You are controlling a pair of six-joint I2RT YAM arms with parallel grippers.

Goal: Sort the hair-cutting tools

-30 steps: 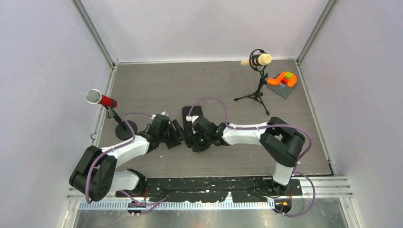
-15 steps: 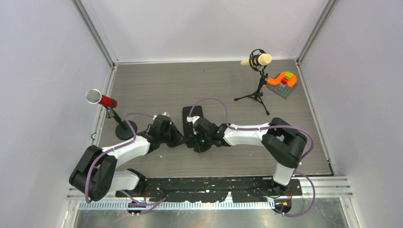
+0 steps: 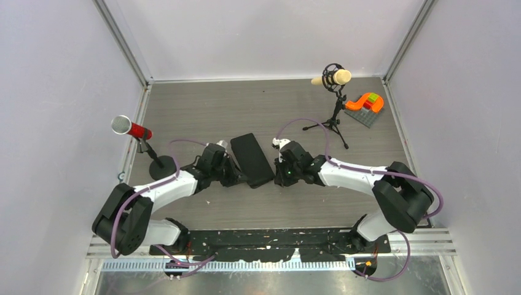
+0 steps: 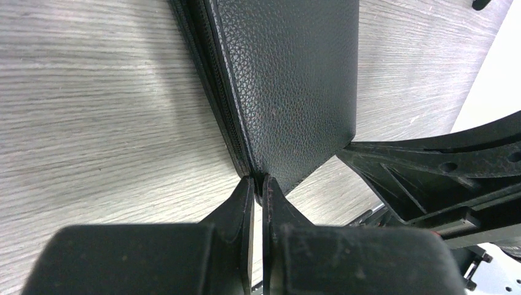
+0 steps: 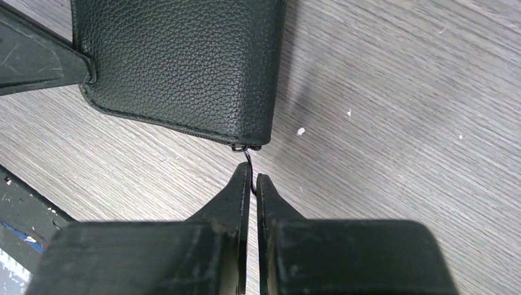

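With the left gripper (image 4: pixel 258 184) pinched shut on the case (image 3: pixel 252 158) corner at frame centre and the right gripper (image 5: pixel 252 181) nipping its zipper pull (image 5: pixel 247 158), pull steadily along the zipper (no scissors or combs show, presumably inside).

You will find no legible text, label, brand, number or sign in any of the three views. The black case (image 4: pixel 289 74) presents only plain grained material and a zipper. The red microphone (image 3: pixel 130 128) and the cream microphone (image 3: pixel 332 77) appear too small for any marking to be read.
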